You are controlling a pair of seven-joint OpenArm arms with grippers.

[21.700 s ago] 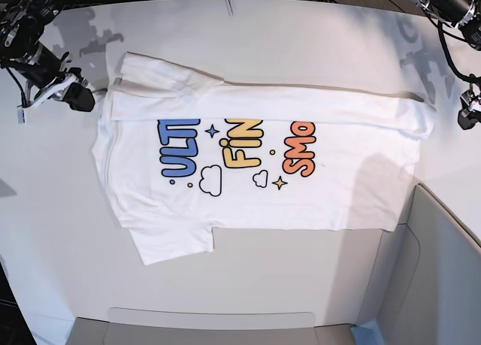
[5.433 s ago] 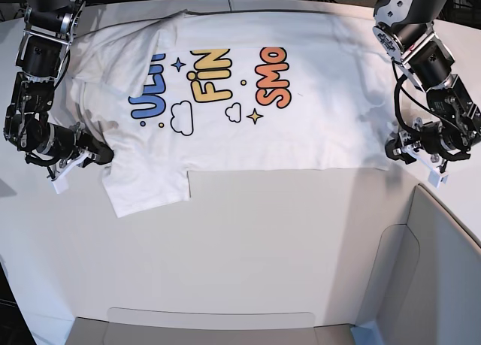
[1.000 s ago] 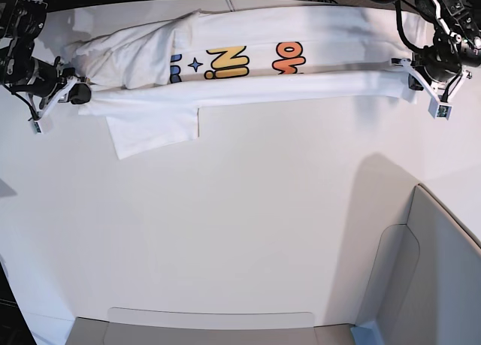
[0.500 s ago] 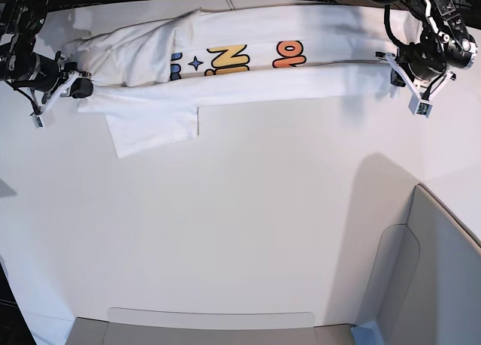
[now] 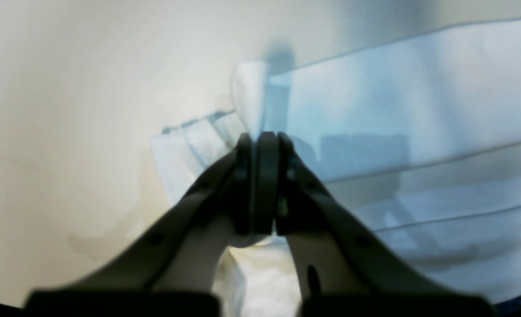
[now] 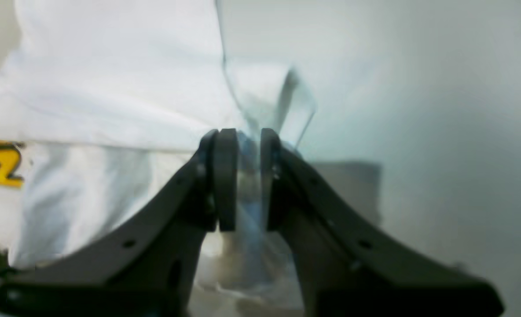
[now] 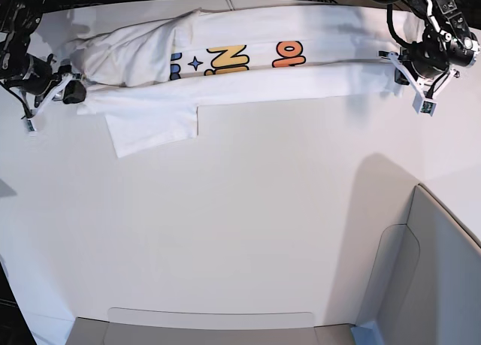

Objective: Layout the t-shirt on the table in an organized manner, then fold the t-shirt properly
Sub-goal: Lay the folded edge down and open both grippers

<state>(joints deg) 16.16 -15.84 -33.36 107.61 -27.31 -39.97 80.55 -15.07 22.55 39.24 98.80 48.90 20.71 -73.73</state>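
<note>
The white t-shirt [image 7: 225, 86] lies folded lengthwise into a long band along the far side of the table [image 7: 240, 225]. Parts of its yellow and orange lettering show, and one sleeve sticks out toward the front. In the base view my left gripper [image 7: 398, 68] is at the band's right end. The left wrist view shows the left gripper [image 5: 262, 138] shut on a pinch of the t-shirt [image 5: 397, 88]. My right gripper [image 7: 77, 93] is at the band's left end. Up close the right gripper [image 6: 245, 145] stands slightly open, with blurred t-shirt [image 6: 111, 88] cloth in the gap.
A grey panel [image 7: 443, 270] rises at the front right of the table, and a flat grey strip [image 7: 210, 326] runs along the front edge. Dark cables and arm bases crowd the far corners.
The right gripper still holds the shirt's left end and it has drawn slightly left. The left gripper has closed on the right end.
</note>
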